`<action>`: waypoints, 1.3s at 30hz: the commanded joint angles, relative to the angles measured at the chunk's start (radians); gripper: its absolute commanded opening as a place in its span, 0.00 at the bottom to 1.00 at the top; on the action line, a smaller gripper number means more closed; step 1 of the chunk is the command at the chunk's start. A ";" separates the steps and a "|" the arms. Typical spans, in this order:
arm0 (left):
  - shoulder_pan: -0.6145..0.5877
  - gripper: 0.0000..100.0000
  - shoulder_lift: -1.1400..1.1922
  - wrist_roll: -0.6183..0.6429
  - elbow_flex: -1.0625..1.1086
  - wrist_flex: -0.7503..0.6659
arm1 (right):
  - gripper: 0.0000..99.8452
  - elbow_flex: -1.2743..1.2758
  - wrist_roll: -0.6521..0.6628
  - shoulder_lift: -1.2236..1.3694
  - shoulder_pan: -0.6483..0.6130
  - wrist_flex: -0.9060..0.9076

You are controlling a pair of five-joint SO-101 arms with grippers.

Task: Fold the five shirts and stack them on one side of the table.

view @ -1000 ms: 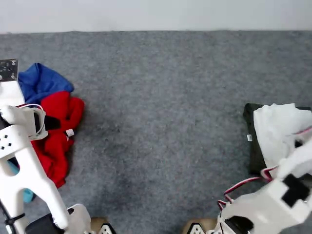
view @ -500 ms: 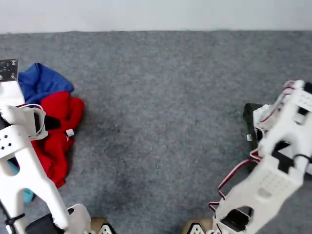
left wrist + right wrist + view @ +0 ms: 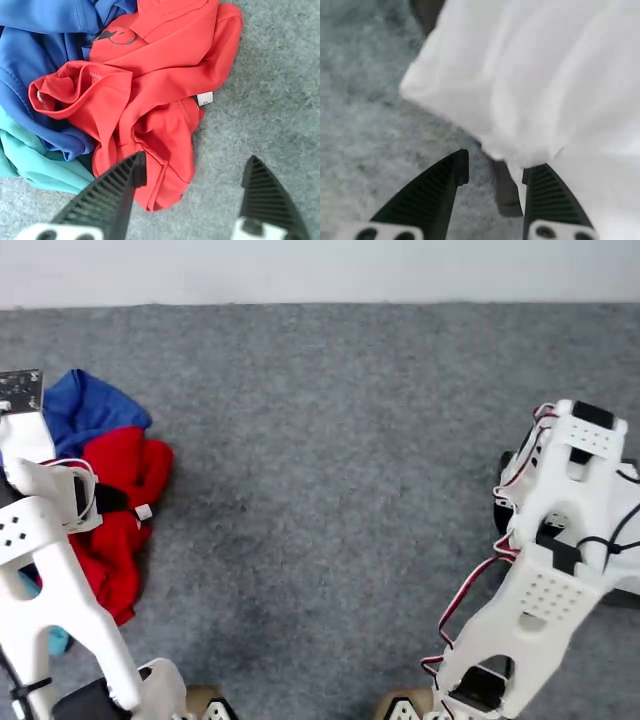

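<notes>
– Shirts, where?
– Red shirt is crumpled over blue shirt and teal shirt, its lower edge between the tips of left gripper. Jaws wide apart, empty. White shirt lies on dark shirt, just ahead of right gripper. Jaws apart, empty.
– Why split?
– My read: unfolded heap at one table side, stack at the other. Red probably next.

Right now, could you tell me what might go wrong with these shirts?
The red shirt is tangled with the blue shirt and teal shirt under the open left gripper; a grab may lift several. The right gripper hangs over the white shirt on the dark shirt; a nudge could muss them.
</notes>
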 commanded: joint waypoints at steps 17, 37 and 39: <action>0.008 0.31 -0.031 -0.008 -0.004 -0.002 | 0.18 -0.002 0.086 -0.245 0.033 0.105; 0.008 0.31 -0.028 -0.008 -0.002 -0.002 | 0.18 0.361 0.259 -0.492 0.219 0.122; 0.008 0.31 -0.028 -0.008 -0.002 -0.002 | 0.18 0.407 0.276 -0.495 0.240 0.082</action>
